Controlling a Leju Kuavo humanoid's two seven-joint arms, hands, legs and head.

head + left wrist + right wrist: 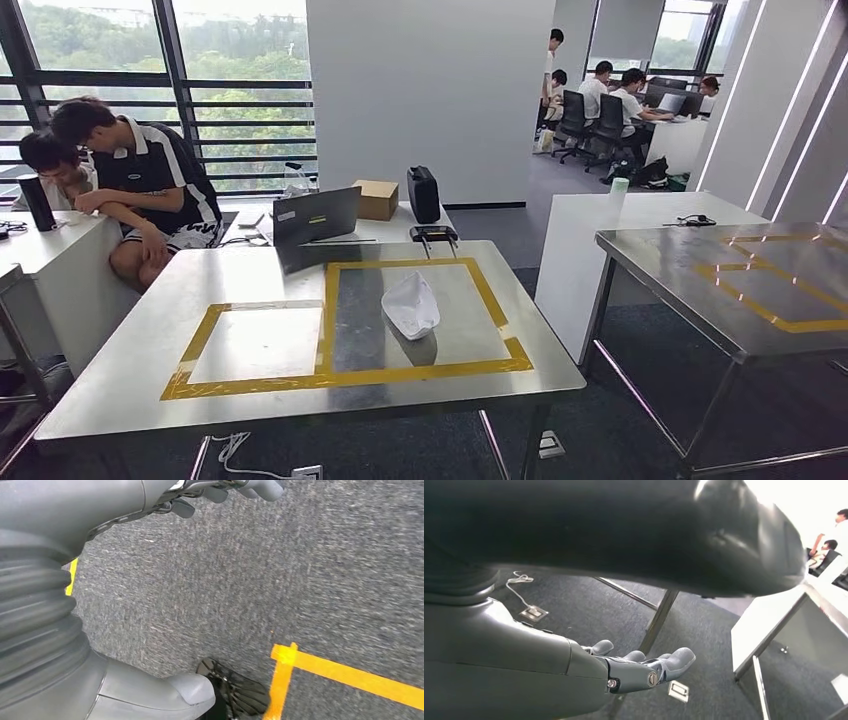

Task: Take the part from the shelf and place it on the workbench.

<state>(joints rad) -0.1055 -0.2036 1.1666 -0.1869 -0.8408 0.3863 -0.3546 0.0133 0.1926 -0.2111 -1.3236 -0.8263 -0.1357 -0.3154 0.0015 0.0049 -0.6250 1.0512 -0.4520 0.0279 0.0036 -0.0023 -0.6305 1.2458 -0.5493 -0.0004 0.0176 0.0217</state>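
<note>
Part (411, 305): white, smooth, rounded shell shape tapering to a blunt tip toward the lower edge of the frame, matte finish, casting a soft reflection on the metal beneath it. It lies flat on the workbench (130, 370), centre of the head view, inside the larger of two yellow tape rectangles (338, 377); the smaller rectangle sits to its left, sharing one tape edge. Workbench top is brushed steel, dull sheen, thin metal legs. No fingers near the part; both hands are well apart from it, below table level. Left hand (220, 492): upper centre of the left wrist view, grey plastic fingers loosely apart, holding nothing, above coarse grey carpet (250, 580) with a yellow floor tape corner (290, 657) at lower right. Right hand (644, 665): lower centre of the right wrist view, fingers stretched out and slightly spread, empty, over dark carpet beside a table leg (656, 620). Second steel table (700, 290) at the right of the head view, also taped in yellow. Behind the workbench: a laptop (316, 215), a cardboard box (377, 199), a black case (423, 193). Two people (120, 170) lean at a white desk, upper left.
</note>
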